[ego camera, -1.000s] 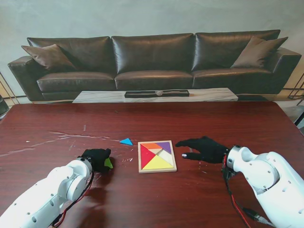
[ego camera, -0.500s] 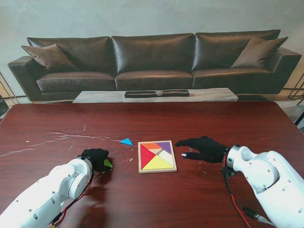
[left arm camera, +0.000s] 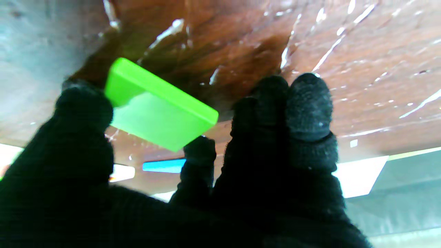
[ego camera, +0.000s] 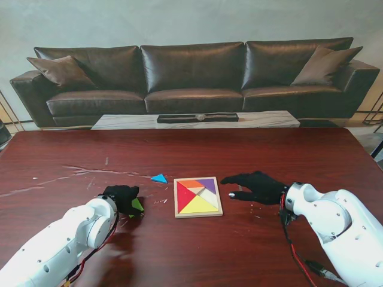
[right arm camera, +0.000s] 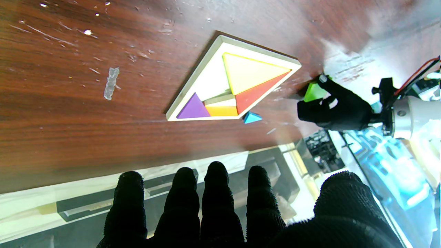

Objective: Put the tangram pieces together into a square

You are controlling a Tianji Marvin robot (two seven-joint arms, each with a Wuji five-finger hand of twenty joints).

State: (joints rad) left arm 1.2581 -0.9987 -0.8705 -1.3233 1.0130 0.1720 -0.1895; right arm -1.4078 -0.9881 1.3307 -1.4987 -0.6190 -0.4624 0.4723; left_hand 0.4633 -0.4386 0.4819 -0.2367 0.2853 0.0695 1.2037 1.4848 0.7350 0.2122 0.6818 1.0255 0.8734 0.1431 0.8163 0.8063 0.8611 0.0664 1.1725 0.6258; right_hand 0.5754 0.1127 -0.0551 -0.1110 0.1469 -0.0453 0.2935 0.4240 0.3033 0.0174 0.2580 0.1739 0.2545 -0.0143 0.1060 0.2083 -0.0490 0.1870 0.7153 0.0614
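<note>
Left arm: the left hand (ego camera: 121,198) has barely shifted over the last second — it sits a touch farther from the robot than before, well left of the tray, its black-gloved fingers curled downward over the table (ego camera: 72,149).
Green piece: the green piece (left arm camera: 158,108) is pinched between the thumb and the bunched fingers (left arm camera: 306,106); the left wrist view shows it tilted, one edge toward the wood, though whether that edge touches the surface cannot be told.
What that means: the grasp looks secured rather than the carry begun — judged from its place, the piece has yet to travel right to the tray.
Blue piece: a small blue triangle (ego camera: 158,178) lies loose on the table, just beyond the tray's far-left corner and apart from it.
Tray: the wooden tray (ego camera: 198,213) sits at centre, unmoved, with red, yellow, orange and purple pieces seated and pale gaps left in its right half — the square is only partly built.
Right arm: the right hand (ego camera: 256,186) has not moved — it lies palm-down just right of the tray, fingers spread and extended toward it, grasping nothing.
Backdrop: a dark leather sofa (ego camera: 191,72) lines the far wall.
</note>
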